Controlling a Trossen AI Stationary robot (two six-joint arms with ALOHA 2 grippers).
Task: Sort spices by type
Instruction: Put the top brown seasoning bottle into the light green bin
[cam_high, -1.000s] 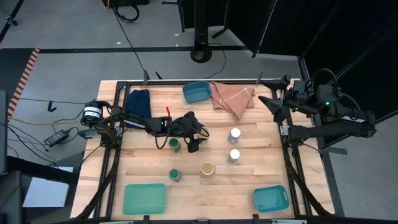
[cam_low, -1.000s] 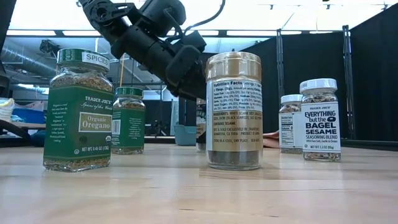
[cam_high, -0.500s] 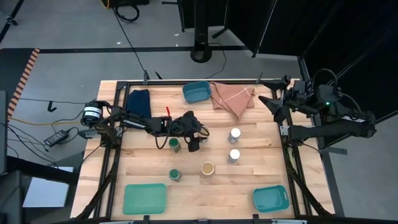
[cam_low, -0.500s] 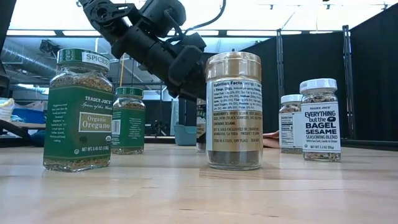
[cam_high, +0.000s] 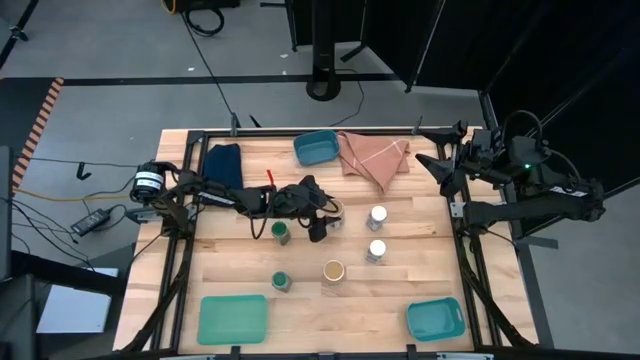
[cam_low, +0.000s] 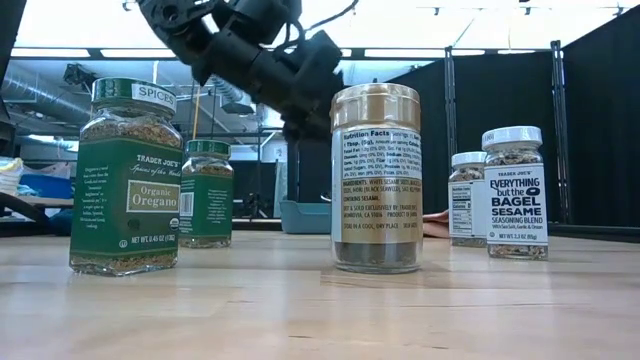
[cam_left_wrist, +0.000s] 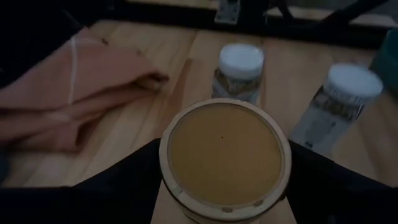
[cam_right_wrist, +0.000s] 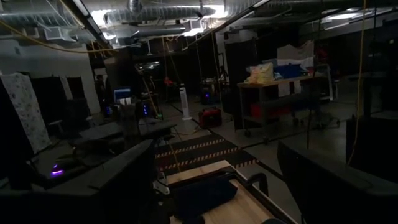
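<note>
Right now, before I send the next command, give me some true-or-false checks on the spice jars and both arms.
1. The left gripper has its jaws shut on a tan-lid jar. True.
2. The right gripper is holding a white-lid jar. False: the right gripper waits at the table's right edge, jaws open and empty.
3. A second tan-lid jar stands on the table, apart from both grippers. True.
4. A green-lid jar sits in a teal tray. False: both green-lid jars stand on the bare wood.
5. The two white-lid jars stand close together. True.
</note>
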